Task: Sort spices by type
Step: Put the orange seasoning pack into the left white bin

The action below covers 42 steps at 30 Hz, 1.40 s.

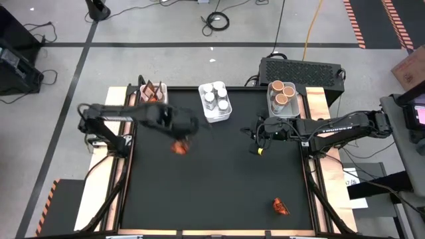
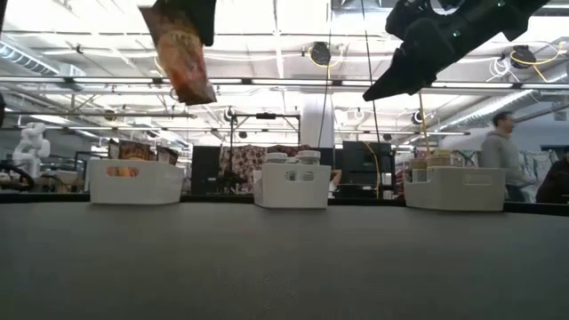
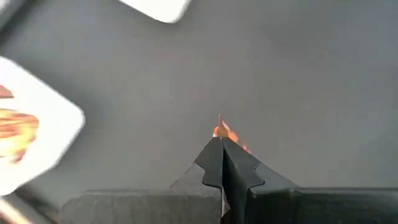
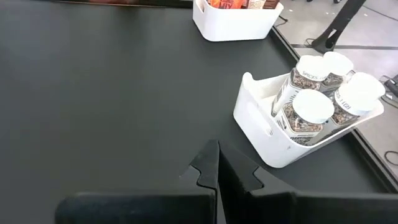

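My left gripper [image 1: 180, 136] is shut on a red-orange crinkly sachet [image 1: 179, 147], high over the table's left half; in the low view the sachet [image 2: 182, 53] hangs under the gripper. A second sachet [image 1: 280, 207] lies flat near the front right. At the far edge stand three white bins: one with sachets [image 1: 153, 93], one with white-lidded jars [image 1: 216, 103], one with tan-topped tubs [image 1: 283, 98]. My right gripper [image 1: 255, 133] hovers shut and holds nothing, right of the jar bin [image 4: 298, 118]. My left gripper pinches the sachet by its upper end [image 2: 173, 20] between its two fingers, which point steeply down from above. In the left wrist view only an orange edge [image 3: 225, 132] shows past the shut fingertips. The sachet hangs below them, slightly tilted, lifted clear of the table.
The black mat [image 1: 219, 179] stretches bare across the middle and front left. The three bins line its far edge. A dark box [image 1: 302, 70] sits behind the table at the right. A person [image 2: 502, 151] stands in the room beyond.
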Motion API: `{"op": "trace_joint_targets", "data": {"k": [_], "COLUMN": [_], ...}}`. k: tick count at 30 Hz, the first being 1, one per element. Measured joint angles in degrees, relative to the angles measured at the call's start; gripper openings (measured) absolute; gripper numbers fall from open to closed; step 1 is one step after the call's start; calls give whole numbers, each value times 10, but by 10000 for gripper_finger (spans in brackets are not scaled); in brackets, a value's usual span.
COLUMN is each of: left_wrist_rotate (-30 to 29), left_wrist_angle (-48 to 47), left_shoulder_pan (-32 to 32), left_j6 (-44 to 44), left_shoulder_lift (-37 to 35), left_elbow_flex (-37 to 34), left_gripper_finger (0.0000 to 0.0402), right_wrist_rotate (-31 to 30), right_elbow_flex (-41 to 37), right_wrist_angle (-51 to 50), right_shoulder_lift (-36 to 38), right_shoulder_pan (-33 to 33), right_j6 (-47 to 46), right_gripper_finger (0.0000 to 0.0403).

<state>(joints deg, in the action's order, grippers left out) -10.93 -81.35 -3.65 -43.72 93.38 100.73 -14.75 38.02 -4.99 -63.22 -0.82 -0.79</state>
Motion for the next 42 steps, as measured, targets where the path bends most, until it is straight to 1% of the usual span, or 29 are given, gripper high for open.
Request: {"op": "trace_joint_targets", "data": {"k": [6,11,16,21,24,29,32,42], "left_wrist_rotate": [-15,-16,-14,14,16,21,41,49], "left_wrist_angle": [-44,-71,-71,-62,-59,-28,7,119], "left_shoulder_pan": [133,254,361,440,467,488,493,544], "left_j6": [70,145,217,251,262,267,274,297], "left_shoulder_lift": [-56,-81,-81,-66,-63,-65,-69,-69], "left_elbow_flex": [0,0,0,-1,-11,-77,-123,-237], "left_gripper_finger": [0,0,0,0,0,0,0,0], "right_wrist_rotate": [-1,-1,-1,-1,-1,-1,-1,-1], "right_elbow_flex": [0,0,0,0,0,0,0,0], "right_wrist_angle": [0,-1,0,0,-2,-7,-8,-36], "right_shoulder_lift": [0,0,0,0,0,0,0,0], "right_shoulder_pan": [0,0,0,0,0,0,0,0], "right_j6": [-3,-3,-2,-2,-2,-2,-2,-24], "right_gripper_finger": [0,0,0,0,0,0,0,0]}}
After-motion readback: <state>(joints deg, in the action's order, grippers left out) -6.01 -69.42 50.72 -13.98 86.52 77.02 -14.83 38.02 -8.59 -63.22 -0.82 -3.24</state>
